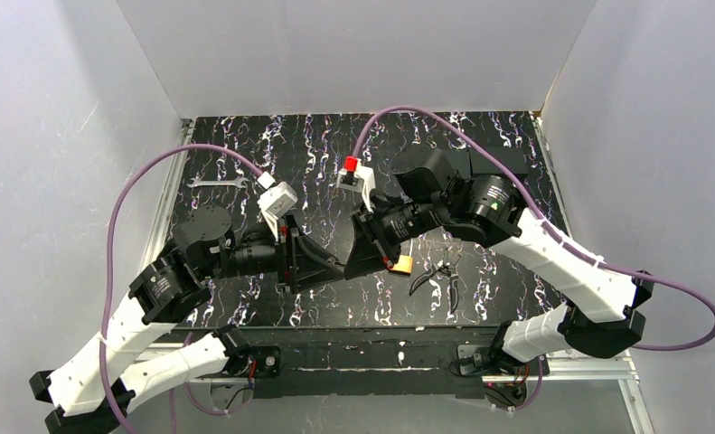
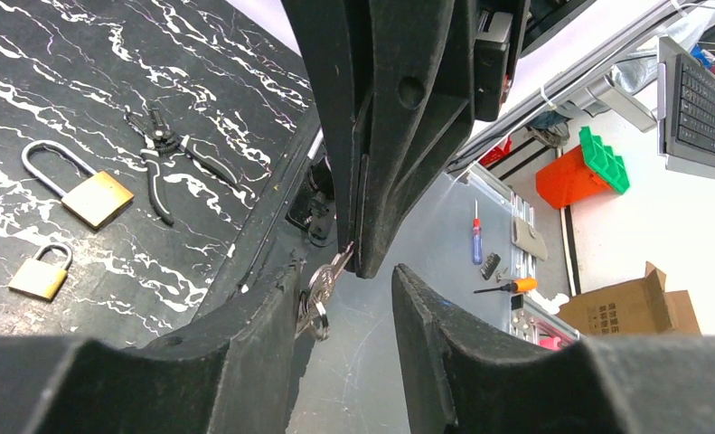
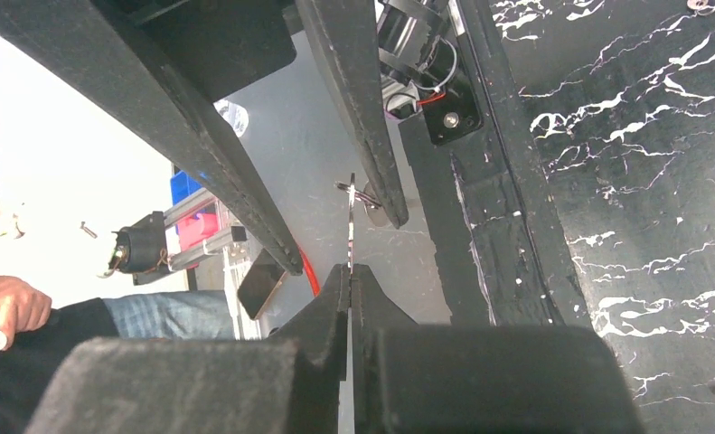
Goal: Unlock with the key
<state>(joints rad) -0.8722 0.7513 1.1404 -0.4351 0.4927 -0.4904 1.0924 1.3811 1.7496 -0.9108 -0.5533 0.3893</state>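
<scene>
Key (image 2: 319,291), frame centre: light, stiff, slippery. My right gripper (image 3: 350,269) pinches its blade; my left gripper (image 2: 345,287) gapes around its head, the better hold.

Top camera high behind the arm bases (image 1: 256,362), looking down on the table (image 1: 317,145), wrist cameras close along their own fingers (image 2: 227,362), facing each other, sharing the key (image 2: 321,287).

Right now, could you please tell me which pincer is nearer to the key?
Right. The right pincer is shut on the key; the left pincer stands open around it.
</scene>
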